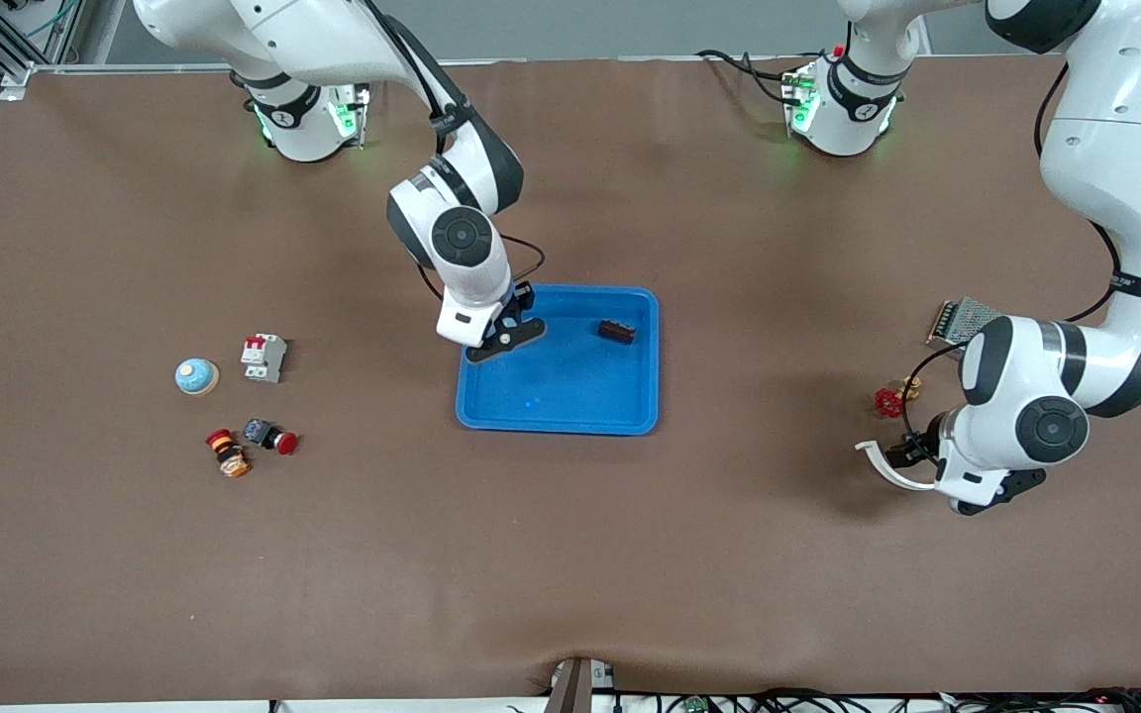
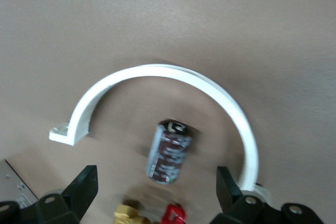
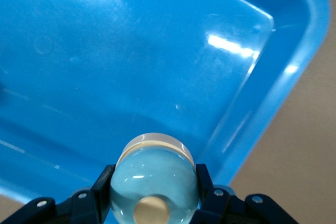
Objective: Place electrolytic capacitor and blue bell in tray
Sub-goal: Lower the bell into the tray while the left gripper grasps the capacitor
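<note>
The right gripper (image 3: 152,195) is gripping a blue bell (image 3: 155,179) over the tray (image 1: 645,421). The left gripper (image 2: 157,184) is hanging spread apart over the electrolytic capacitor (image 2: 169,152), toward the left arm's end of the worktop (image 1: 570,555) from the tray.

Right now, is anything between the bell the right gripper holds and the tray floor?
Nothing visible. The right gripper holds the blue bell over bare tray floor; the dark component lies apart, in the tray's corner toward the left arm's end. The left gripper hovers open over the table.
</note>
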`<state>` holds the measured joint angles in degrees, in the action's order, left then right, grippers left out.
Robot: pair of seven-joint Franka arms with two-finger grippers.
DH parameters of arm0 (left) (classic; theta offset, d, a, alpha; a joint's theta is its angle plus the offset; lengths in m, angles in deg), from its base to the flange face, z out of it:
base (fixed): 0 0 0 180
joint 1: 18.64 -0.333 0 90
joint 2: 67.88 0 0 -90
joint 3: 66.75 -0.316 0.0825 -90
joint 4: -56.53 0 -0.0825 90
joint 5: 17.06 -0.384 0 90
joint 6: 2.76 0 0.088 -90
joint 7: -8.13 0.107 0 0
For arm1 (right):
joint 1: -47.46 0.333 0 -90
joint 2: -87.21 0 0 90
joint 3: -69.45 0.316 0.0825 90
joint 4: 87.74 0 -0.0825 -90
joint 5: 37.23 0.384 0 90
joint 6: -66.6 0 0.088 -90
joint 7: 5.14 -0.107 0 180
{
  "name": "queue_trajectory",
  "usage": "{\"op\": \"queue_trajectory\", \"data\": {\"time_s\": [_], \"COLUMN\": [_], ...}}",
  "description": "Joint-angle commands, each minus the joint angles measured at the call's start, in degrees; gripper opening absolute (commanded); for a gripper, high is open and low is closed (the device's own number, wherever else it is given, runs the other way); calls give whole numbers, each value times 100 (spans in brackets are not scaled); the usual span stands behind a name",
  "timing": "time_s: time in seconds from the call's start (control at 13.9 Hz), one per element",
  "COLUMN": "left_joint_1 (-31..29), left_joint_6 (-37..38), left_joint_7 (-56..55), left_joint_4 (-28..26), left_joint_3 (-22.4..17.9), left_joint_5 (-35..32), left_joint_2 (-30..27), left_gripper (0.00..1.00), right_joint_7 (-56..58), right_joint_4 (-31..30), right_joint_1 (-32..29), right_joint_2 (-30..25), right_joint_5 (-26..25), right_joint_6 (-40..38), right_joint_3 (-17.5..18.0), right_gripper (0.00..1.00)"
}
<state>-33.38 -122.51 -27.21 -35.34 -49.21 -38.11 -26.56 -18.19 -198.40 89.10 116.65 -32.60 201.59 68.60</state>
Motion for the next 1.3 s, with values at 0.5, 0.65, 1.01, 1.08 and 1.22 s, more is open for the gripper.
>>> {"op": "queue_trajectory", "data": {"time_s": [0.5, 0.65, 1.01, 1.08, 1.22], "left_joint_1": [-47, -29, -20, -3, -55], "left_joint_6": [-259, -259, -172, -50, 162], "left_joint_7": [194, 185, 159, 124, 71], "left_joint_4": [29, 46, 29, 37, 72], "left_joint_3": [30, 30, 117, 187, 407], "left_joint_5": [-101, -84, -22, -13, 4], "left_joint_2": [324, 316, 176, 123, 26], "left_gripper": [62, 34, 0, 0, 0], "right_joint_7": [-66, -58, -49, -49, -31], "right_joint_4": [142, 142, 133, 133, 133], "right_joint_1": [204, 204, 213, 187, 169], "right_joint_2": [273, 273, 282, 255, 19], "right_joint_5": [108, 100, 91, 91, 91], "right_joint_6": [203, 212, 194, 125, -155], "right_joint_3": [-11, -11, -11, -11, -11], "right_gripper": [45, 49, 100, 100, 100]}}
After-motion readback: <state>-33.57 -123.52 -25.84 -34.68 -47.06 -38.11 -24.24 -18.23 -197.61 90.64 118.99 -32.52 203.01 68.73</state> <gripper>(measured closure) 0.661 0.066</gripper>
